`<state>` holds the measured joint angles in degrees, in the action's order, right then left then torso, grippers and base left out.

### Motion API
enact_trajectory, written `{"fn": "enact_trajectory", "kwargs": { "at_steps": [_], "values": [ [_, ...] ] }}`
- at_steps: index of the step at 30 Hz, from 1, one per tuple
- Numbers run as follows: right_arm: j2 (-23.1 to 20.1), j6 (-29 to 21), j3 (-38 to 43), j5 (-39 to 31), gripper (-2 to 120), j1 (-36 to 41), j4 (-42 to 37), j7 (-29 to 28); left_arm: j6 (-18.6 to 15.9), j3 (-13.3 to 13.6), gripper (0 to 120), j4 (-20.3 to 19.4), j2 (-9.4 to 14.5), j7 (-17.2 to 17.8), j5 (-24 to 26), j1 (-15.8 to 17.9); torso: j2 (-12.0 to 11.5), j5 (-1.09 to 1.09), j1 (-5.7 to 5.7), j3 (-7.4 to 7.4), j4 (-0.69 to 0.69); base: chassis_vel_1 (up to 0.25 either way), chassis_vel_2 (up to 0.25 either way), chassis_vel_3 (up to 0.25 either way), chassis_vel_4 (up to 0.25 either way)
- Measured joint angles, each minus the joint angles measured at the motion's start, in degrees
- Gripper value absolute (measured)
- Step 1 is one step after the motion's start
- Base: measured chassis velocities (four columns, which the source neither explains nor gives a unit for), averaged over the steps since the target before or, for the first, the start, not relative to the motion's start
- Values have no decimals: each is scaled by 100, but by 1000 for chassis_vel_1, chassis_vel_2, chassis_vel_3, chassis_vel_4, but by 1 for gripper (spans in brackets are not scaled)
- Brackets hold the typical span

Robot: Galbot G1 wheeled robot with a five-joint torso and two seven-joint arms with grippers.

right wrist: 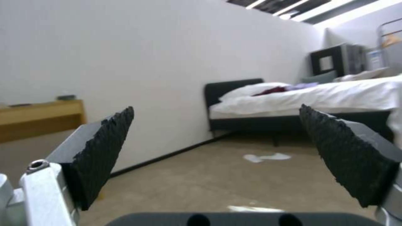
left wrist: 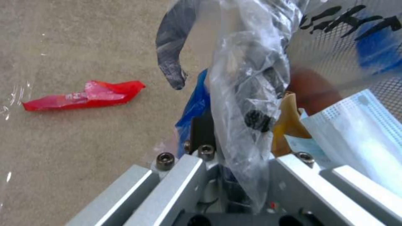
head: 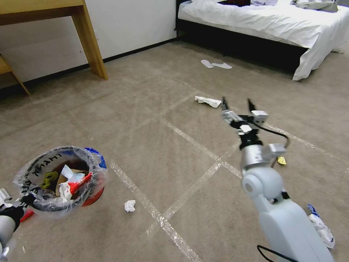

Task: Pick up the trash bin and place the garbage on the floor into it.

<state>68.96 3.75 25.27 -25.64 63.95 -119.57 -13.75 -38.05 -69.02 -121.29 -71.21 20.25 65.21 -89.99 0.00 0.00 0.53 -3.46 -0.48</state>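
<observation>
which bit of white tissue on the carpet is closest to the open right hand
The flat crumpled tissue just left of the right hand; the small balled one lies much nearer the trash bin.

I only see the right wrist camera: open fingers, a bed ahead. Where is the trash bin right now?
Observer: The left end effector grips the trash bin by its rim, at the robot's left.
Operator: Anything inside it?
Observer: Yes, it already holds litter, including a light-blue mask.
Operator: What litter is nearest my right end effector?
Observer: A flat white tissue lies on the carpet, just to the left of the right end effector in the head view.
Operator: Anything left beside the bin?
Observer: A red wrapper lies on the carpet close to it.
</observation>
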Motion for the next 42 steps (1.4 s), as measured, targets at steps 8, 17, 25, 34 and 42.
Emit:
{"fn": "enact_trajectory", "kwargs": {
  "at_steps": [8, 17, 25, 34, 42],
  "values": [
    [97, 120, 383, 249, 100, 479, -148, 149, 2, 51, 0, -3, -16, -5, -7, 21, 0, 0, 0, 0, 1, 0, 0, 0, 0],
    [91, 205, 374, 305, 100, 544, -78, 169, 9, 40, 0, -20, -68, -39, -42, -16, 0, 0, 0, -1, 1, 0, 0, 0, 0],
    [96, 233, 297, 302, 100, 499, 1, 189, 23, -4, 0, -45, -36, -49, -46, -65, 0, 0, 0, 0, 1, 0, 0, 0, 0],
    [59, 257, 271, 305, 100, 479, 56, 211, 27, -4, 0, -34, -48, -61, -52, -65, 0, 0, 0, 0, 1, -41, 48, 40, -48],
    [-9, 273, 234, 291, 100, 455, 90, 226, 31, -15, 0, -35, 2, -63, -23, -42, 0, 0, 0, -1, 1, -61, 80, 55, -72]
  ]
}}
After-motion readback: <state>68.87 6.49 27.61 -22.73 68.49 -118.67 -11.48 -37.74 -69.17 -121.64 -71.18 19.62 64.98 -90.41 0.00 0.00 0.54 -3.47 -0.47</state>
